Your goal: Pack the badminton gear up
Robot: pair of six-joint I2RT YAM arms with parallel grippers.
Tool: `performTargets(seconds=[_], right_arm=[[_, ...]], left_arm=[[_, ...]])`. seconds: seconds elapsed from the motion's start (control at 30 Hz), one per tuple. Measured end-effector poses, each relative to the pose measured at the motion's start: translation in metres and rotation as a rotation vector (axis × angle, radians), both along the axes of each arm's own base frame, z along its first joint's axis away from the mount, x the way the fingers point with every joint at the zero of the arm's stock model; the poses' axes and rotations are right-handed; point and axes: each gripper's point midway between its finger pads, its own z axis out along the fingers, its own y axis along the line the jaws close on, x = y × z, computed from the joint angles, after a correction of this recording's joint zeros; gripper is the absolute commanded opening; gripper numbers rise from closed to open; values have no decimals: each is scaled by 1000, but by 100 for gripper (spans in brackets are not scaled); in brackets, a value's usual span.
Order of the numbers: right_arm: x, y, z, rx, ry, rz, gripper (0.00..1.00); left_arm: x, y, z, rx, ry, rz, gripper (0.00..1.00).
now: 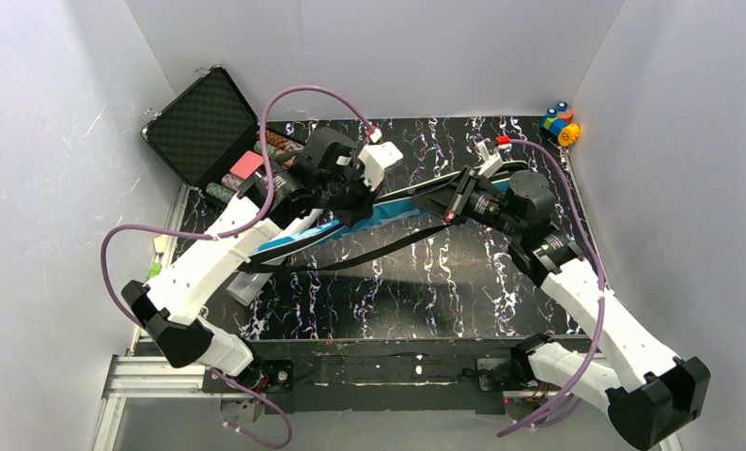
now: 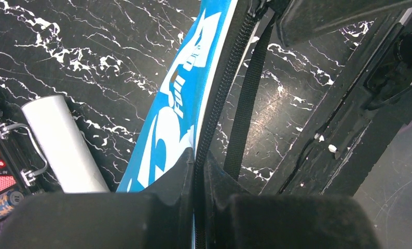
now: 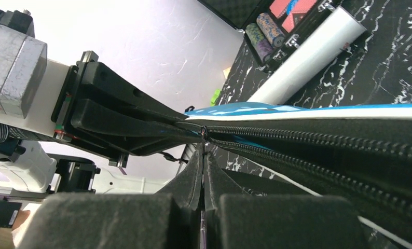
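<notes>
Black white-veined table (image 1: pixel 426 291), white walls on three sides: that is the field I work over from the overhead view.

Item 1, bag (image 1: pixel 399 212): blue, racket-shaped, held up slantwise above the middle of the table from lower left to upper right. On the left wrist view I read large white lettering on its blue face, with a black zip (image 3: pixel 318 140) running along the edge.

Item 2, strap (image 1: pixel 369 258): black, trailing in a slack curve just below the bag in the overhead frame.

Item 3, tube (image 2: pixel 64 145): long, white, lying on the table beside the bag's lower-left end and close against the case; my left arm covers most of it from above.

Item 4, left gripper (image 1: pixel 355 209): fingers clamped together on the bag's zipped edge, near the middle of its length.

Item 5, right gripper (image 1: pixel 451 205): further toward the upper right along the same edge. On its own camera I see the fingers pressed flat together right where the two rows of zip teeth meet. I cannot tell whether the zip pull is pinched between them.

Item 6, case (image 1: pixel 200 127): black, lid standing open, upper left of the table, with rolls of coloured chips (image 3: pixel 266 31) inside.

Item 7, toy (image 1: pixel 562 122): small, orange and blue, upper right corner, well apart from the bag.
</notes>
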Motion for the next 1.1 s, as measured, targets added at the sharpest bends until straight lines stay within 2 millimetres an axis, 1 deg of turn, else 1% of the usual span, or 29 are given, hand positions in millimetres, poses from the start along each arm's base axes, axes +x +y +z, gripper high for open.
performTargets(seconds=[0.1,0.27,0.5,0.6,0.63,0.93,1.0,1.1], right_arm=[[-3,-9,-1,-17,8,-26,1],[2,-32,-8,-47,41,-100,1],[13,-74,-13,-75,95,-222,1],[15,-88,-12,-85,111,-254,1],[17,-97,-11,-86,116,-281,1],[22,-148,-13,-109,154,-418,1],[22,-156,-13,-124,155,-442,1],[20,-161,-10,-147,152,-457,1]], left_arm=[[0,-2,-1,0,-11,-12,0],[1,0,-8,26,-23,-28,0],[2,6,-16,63,-39,-32,0],[3,8,-15,67,-49,-31,0],[3,8,-14,67,-53,-32,0],[3,10,-13,73,-62,-31,0],[3,10,-13,74,-62,-31,0],[3,10,-13,74,-62,-31,0]])
